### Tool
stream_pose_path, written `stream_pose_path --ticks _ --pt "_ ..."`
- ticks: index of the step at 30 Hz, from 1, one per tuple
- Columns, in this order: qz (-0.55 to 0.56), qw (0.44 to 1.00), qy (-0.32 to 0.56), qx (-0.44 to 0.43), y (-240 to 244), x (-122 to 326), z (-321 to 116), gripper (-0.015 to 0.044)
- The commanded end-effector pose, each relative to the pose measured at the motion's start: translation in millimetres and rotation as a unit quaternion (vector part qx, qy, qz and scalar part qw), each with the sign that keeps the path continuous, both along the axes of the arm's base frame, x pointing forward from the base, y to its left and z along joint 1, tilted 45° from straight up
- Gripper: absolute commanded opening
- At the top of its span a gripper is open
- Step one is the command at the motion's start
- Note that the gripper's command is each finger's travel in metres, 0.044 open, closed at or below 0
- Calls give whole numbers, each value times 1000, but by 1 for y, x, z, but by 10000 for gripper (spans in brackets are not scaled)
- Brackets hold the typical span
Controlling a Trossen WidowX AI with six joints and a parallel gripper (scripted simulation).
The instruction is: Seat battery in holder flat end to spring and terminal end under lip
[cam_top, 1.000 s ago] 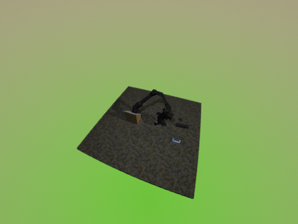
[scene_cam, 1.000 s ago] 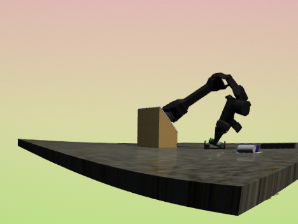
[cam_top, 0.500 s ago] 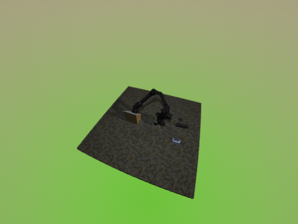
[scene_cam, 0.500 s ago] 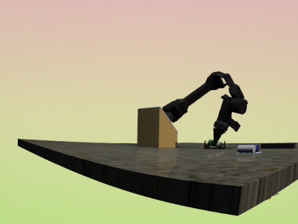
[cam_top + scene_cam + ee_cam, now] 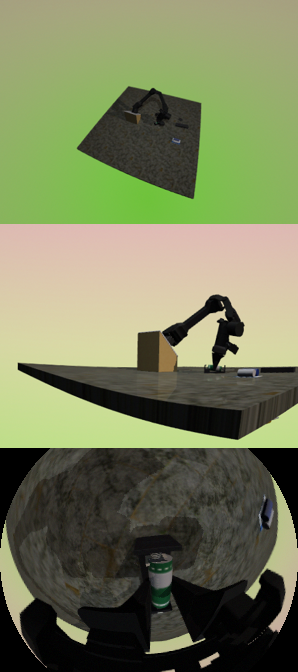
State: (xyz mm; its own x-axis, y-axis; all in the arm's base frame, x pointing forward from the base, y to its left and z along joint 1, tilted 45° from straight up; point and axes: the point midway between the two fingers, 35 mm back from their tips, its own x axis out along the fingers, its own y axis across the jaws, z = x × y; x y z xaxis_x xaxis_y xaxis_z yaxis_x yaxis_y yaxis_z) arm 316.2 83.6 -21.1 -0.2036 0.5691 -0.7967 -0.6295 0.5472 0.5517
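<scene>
At the left of the exterior view a tan wedge-shaped block [image 5: 156,352] carried the arm's base, its sloped face matte like cardboard, on a mottled stone-textured slab [image 5: 127,389]. Next to the right, the gripper [image 5: 217,366] pointed almost straight down, its fingers pinched on the battery [image 5: 216,368], a small green-and-white banded cylinder. The battery lay low inside the black holder [image 5: 214,370], a shallow open cradle with raised ends, and its long axis ran along the holder's length. In the wrist view the same battery [image 5: 160,583] stretched straight away from the camera between the dark fingers, its far end at the holder's [image 5: 154,544] dark end wall; whether that end sat under the lip could not be told. Judged from this, release turned on the battery lying level directly beneath the fingertips. Further right, well apart, lay a second white-and-blue cylinder [image 5: 248,372] on a pale patch, then a long flat black bar [image 5: 277,370]
</scene>
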Motion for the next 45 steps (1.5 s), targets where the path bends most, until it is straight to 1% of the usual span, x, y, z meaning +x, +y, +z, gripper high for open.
stream_pose_path --ticks 1,21,45 --pt "-9 1000 -18 13 2 4 3 83" --pt "-34 997 -51 48 4 0 2 83" --pt "-38 997 -54 49 -1 -10 -5 83"
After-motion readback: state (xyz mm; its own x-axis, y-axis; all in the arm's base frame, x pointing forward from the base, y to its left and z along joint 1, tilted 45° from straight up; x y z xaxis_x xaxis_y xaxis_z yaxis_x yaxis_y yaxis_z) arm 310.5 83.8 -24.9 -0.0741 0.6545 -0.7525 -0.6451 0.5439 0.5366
